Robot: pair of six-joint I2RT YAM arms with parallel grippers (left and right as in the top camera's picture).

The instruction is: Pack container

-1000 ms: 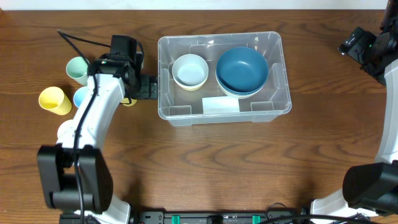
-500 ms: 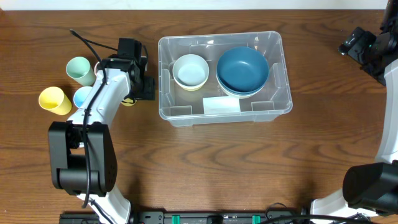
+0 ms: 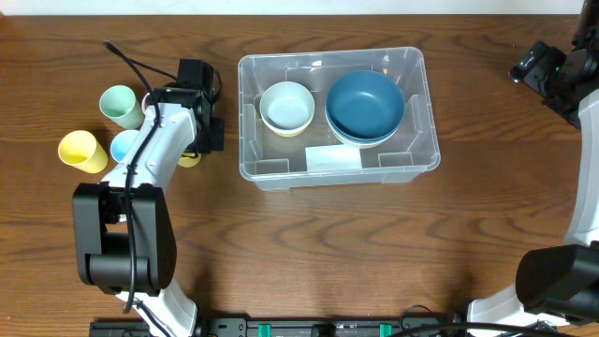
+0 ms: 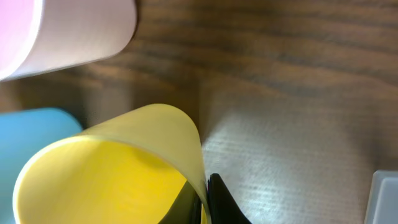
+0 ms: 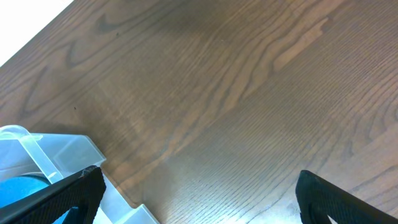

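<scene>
Two arms, overhead: the left arm reaches in beside the container; the right arm stands at the table's [image 3: 309, 243] far right edge.
Container, overhead: the container [image 3: 429, 140] sits mid-table, long side across, with its pale label [image 3: 332, 157] at the near wall.
Contents, overhead: a cream bowl [image 3: 286, 108] lies in the left half. A blue bowl [image 3: 365, 103] lies in the right half, nested in a paler bowl whose rim shows below it.
Left gripper, overhead: the left gripper [image 3: 208, 139] hangs just beside the container's left wall, over a yellow cup [image 3: 190, 158] of which only a sliver shows.
Other cups, overhead: a mint cup [image 3: 119, 105], a second yellow cup [image 3: 82, 152] and a light blue cup [image 3: 123, 145] cluster further left. The light blue one is partly under the arm.
Right gripper, overhead: the right gripper [image 3: 535, 65] is well apart from the container; its jaws cannot be read from above.
Jaws, left wrist: clenched on the yellow cup's [image 4: 112, 168] wall, with one black finger [image 4: 219, 198] outside the rim and the other inside.
Neighbours, left wrist: the light blue cup [image 4: 31, 130] is just beside the yellow cup, and a pale pink cup [image 4: 68, 31] is beyond them.
Container, left wrist: a pale corner [image 4: 387, 196] shows at the lower right edge.
Jaws, right wrist: released, with the fingertips [image 5: 74, 193] wide apart and bare wood between them.
Container, right wrist: one clear corner [image 5: 59, 155] shows at the lower left, with the blue bowl [image 5: 18, 190] showing through it.
</scene>
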